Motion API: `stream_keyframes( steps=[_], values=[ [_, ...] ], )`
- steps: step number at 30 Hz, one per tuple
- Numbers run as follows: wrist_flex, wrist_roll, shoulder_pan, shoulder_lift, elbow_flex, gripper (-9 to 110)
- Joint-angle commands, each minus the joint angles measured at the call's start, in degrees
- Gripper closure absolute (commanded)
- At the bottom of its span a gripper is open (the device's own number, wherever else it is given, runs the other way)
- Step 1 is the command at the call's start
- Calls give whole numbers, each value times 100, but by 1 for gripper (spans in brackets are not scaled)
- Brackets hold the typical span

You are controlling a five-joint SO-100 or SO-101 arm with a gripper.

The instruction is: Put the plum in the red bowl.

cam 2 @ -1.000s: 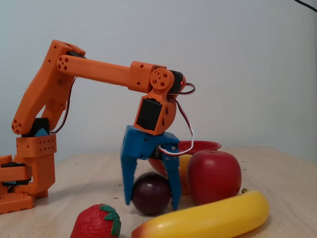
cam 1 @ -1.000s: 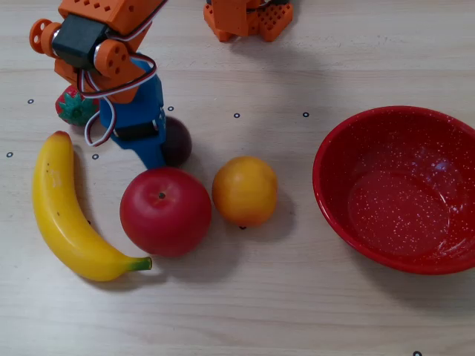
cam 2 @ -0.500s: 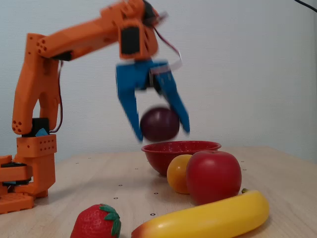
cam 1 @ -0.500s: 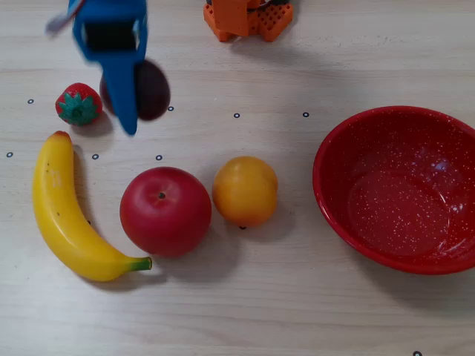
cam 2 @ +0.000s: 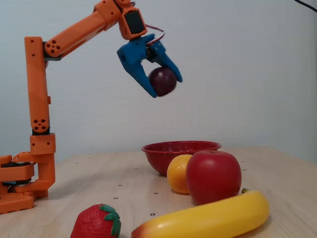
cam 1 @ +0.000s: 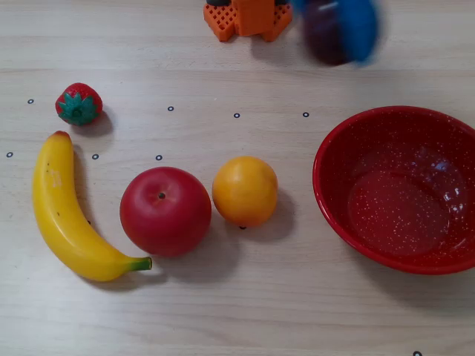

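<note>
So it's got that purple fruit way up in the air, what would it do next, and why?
Probably swing across and down toward the red bowl. The gripper is shut on the plum, held high above the table. In the top-down fixed view the plum sits beyond the bowl's rim rather than over it, and the bowl is empty, so letting go now would likely miss.

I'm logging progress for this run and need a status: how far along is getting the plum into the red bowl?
Done: the plum is off the table, clamped in the gripper high in the air. In hand: the carry; from above, the blurred gripper and plum sit near the top edge, not over the red bowl. Left: bring the plum over the bowl, which holds nothing, lower it, and release.
</note>
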Motion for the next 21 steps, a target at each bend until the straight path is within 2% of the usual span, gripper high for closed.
stream_keyframes(
  steps=[1, 8, 15, 21],
  values=[
    [9, -501, 571, -97, -721, 101],
    [-1143, -861, 1002, -1890, -1257, 101],
    [-1846, -589, 949, -3604, -2109, 101],
    [-1846, -563, 817, -4245, -2435, 77]
  ],
)
